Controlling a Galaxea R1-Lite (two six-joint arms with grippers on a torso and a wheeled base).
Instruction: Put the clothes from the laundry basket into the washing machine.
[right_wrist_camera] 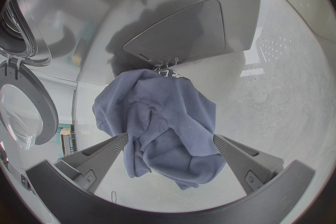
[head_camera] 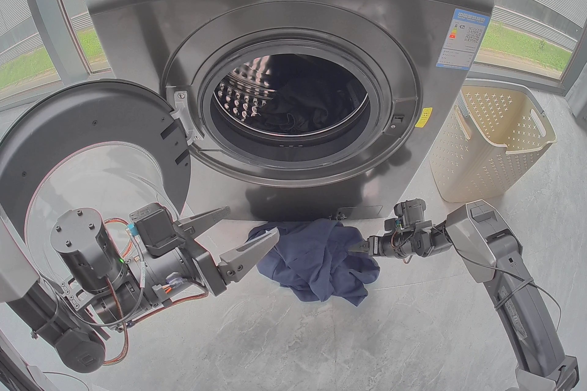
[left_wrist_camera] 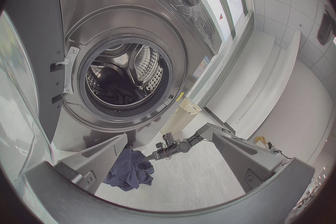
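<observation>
1. Head view
   - The washing machine [head_camera: 140, 38] stands with its door [head_camera: 79, 123] swung fully open on the robot's left.
   - A dark load [head_camera: 306, 99] lies inside the drum [head_camera: 244, 99]; it may be more than one item, as its folds are too dark to separate.
   - A navy blue garment [head_camera: 321, 264] lies crumpled on the floor [head_camera: 367, 337], just in front of the machine's base. It is a soft, matte fabric bunched into deep folds.
   - The cream laundry basket [head_camera: 489, 148] stands on the robot's right beside the machine.
   - The left hand [head_camera: 254, 221] is spread wide, holding nothing, just beside the garment's left edge.
   - The right hand [head_camera: 359, 246] meets the garment's right edge.

2. Left wrist view
   - The garment [left_wrist_camera: 129, 170] lies below the drum opening, with the right hand [left_wrist_camera: 148, 157] at its edge.

3. Right wrist view
   - The right hand's fingers [right_wrist_camera: 120, 142] stand wide apart, with the garment [right_wrist_camera: 164, 112] bunched between them.
   - Light print shows at the garment's far edge, near the machine's lower panel [right_wrist_camera: 182, 32].
</observation>
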